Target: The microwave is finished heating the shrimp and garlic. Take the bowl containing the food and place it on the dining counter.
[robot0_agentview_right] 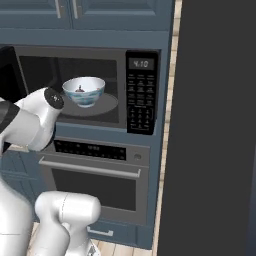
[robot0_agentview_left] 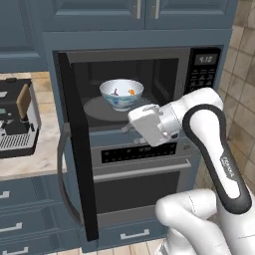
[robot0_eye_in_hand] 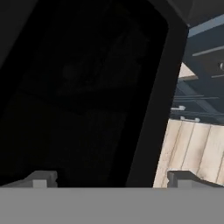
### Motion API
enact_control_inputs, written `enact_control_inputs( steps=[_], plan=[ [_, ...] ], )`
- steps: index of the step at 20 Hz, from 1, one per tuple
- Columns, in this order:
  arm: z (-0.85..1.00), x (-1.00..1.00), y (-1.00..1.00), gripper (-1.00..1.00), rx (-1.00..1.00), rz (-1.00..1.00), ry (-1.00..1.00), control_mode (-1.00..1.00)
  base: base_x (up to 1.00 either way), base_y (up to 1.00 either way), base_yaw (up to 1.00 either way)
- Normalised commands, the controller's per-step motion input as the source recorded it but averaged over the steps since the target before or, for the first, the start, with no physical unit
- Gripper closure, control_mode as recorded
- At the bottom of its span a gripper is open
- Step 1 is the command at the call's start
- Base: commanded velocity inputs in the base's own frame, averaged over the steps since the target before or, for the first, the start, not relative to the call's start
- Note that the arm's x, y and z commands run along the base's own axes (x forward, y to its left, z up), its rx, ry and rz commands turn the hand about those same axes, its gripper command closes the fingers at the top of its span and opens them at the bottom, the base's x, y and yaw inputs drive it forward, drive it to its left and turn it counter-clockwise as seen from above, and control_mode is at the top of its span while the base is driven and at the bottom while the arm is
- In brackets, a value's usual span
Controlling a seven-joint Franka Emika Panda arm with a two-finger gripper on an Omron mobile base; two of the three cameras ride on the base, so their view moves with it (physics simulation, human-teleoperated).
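Note:
The black microwave (robot0_agentview_left: 201,70) stands with its door (robot0_agentview_left: 74,149) swung out to the left. On its grey turntable (robot0_agentview_left: 97,110) sits the white bowl (robot0_agentview_left: 121,93) with a blue pattern, also visible as the bowl (robot0_agentview_right: 84,91) from the other side. Inside lie an orange shrimp (robot0_agentview_left: 131,91) and a dark garlic bulb (robot0_agentview_left: 115,91). My gripper (robot0_agentview_left: 125,128) hangs just below and in front of the turntable, apart from the bowl. In the hand view the gripper (robot0_eye_in_hand: 111,179) is open, its tips wide apart, facing the dark door (robot0_eye_in_hand: 78,96). The dining counter is out of view.
An oven (robot0_agentview_left: 139,184) with a silver bar handle sits under the microwave. A coffee machine (robot0_agentview_left: 15,119) stands on the wall counter (robot0_agentview_left: 30,159) left of the open door. A tall dark panel (robot0_agentview_right: 215,125) rises at the right. Blue cabinets (robot0_agentview_left: 99,15) hang above.

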Motion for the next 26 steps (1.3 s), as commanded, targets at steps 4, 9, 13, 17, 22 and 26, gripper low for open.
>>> enact_control_inputs(
  steps=[4, 9, 13, 17, 22, 26],
  plan=[
    [0.37, 0.42, -0.97, -1.00, 0.12, -0.40, 0.02, -1.00, 0.00, 0.00, 0.00],
    [0.42, 0.76, -0.78, -1.00, 0.01, -0.35, 0.14, -1.00, 0.00, 0.00, 0.00],
    [0.18, 0.94, -0.63, -1.00, -0.01, -0.36, 0.18, -1.00, 0.00, 0.00, 0.00],
    [-0.03, 0.37, -0.27, -1.00, -0.08, -0.15, 0.14, -1.00, 0.00, 0.00, 0.00],
    [-0.23, 0.90, 0.03, -1.00, 0.00, -0.14, 0.04, -1.00, 0.00, 0.00, 0.00],
    [-0.37, 1.00, 0.00, -1.00, 0.00, -0.24, 0.17, -1.00, 0.00, 0.00, 0.00]
  ],
)
